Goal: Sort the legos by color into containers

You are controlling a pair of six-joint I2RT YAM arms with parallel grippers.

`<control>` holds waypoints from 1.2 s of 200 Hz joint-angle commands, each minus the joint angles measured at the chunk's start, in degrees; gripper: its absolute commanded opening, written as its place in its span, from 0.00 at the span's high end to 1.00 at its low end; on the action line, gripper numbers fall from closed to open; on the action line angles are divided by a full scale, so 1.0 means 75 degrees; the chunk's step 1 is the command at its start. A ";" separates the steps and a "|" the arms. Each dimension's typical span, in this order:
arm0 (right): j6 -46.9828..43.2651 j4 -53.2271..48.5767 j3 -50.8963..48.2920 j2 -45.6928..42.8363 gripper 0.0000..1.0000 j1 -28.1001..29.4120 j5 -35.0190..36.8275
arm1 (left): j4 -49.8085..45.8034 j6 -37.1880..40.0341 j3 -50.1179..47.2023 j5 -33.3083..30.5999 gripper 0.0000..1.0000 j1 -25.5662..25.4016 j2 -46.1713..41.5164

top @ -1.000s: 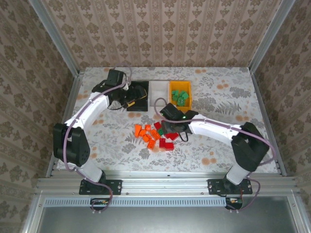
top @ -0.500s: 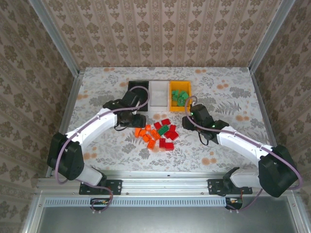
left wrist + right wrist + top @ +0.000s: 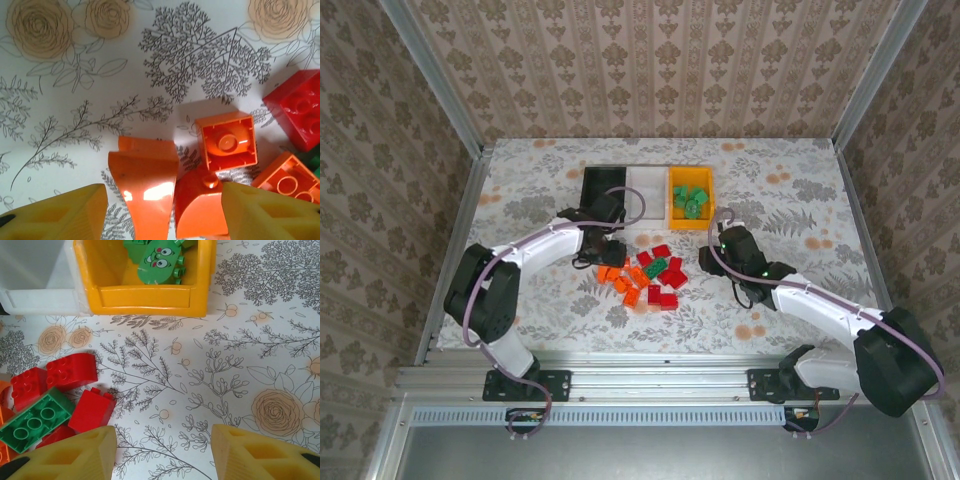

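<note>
Three bins (image 3: 647,188) sit toward the counter's (image 3: 800,200) far edge; green legos (image 3: 692,200) in the yellow one (image 3: 671,195); mixed pile (image 3: 642,275) mid-counter.

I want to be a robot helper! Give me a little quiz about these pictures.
1. True or false: green bricks lie in the orange-yellow bin.
2. The left claw straddles which bricks? A orange bricks, B blue, C green.
3. How many bins stand side by side?
Key: 1 true; 2 A; 3 three.
</note>
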 commanded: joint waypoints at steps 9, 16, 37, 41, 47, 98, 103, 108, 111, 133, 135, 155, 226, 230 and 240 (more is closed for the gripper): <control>0.0085 0.0302 -0.0054 -0.0091 0.47 -0.0044 0.0228 | 0.0276 0.0067 0.0155 -0.0270 0.43 0.0111 0.0432; 0.0066 0.0293 -0.0033 -0.0066 0.47 -0.0045 0.0239 | 0.0370 0.0030 0.0099 -0.0280 0.43 0.0126 0.0442; 0.0049 0.0274 -0.0016 -0.0057 0.47 -0.0047 0.0264 | 0.0496 -0.0093 0.0004 -0.0291 0.44 0.0152 0.0442; 0.0043 0.0264 -0.0018 -0.0058 0.47 -0.0045 0.0264 | 0.0503 -0.0096 -0.0011 -0.0316 0.44 0.0153 0.0433; 0.0042 0.0262 -0.0012 -0.0073 0.47 -0.0045 0.0258 | 0.0506 -0.0096 -0.0046 -0.0339 0.44 0.0152 0.0416; 0.0032 0.0246 -0.0036 -0.0114 0.47 -0.0051 0.0253 | 0.0661 -0.0198 -0.0477 -0.0334 0.43 0.0164 -0.0135; 0.0026 0.0241 -0.0031 -0.0094 0.47 -0.0046 0.0253 | 0.0702 -0.0193 -0.0520 -0.0278 0.42 0.0165 -0.0253; 0.0027 0.0240 -0.0030 -0.0082 0.47 -0.0045 0.0245 | 0.0689 -0.0195 -0.0518 -0.0253 0.42 0.0164 -0.0349; 0.0026 0.0243 -0.0030 -0.0078 0.48 -0.0049 0.0241 | 0.0652 -0.0193 -0.0507 -0.0264 0.42 0.0164 -0.0389; 0.0036 0.0238 -0.0018 -0.0064 0.47 -0.0045 0.0182 | 0.0177 -0.0257 -0.0306 -0.0397 0.41 0.0205 -0.0561; 0.0037 0.0237 -0.0018 -0.0070 0.47 -0.0039 0.0182 | 0.0154 -0.0266 -0.0311 -0.0390 0.41 0.0200 -0.0573; 0.0050 0.0225 -0.0039 -0.0140 0.47 -0.0045 0.0147 | 0.0037 -0.0379 -0.0351 -0.0362 0.40 0.0225 -0.0769; 0.0002 0.0167 -0.0030 -0.0144 0.47 -0.0045 0.0135 | 0.0634 -0.0165 -0.0498 0.0068 0.42 0.0386 -0.0114; 0.0002 0.0153 -0.0029 -0.0152 0.47 -0.0045 0.0135 | 0.0608 -0.0192 -0.0484 0.0038 0.42 0.0422 -0.0047; 0.0003 0.0147 -0.0029 -0.0164 0.47 -0.0045 0.0135 | 0.0662 -0.0196 -0.0562 0.0136 0.42 0.0511 0.0027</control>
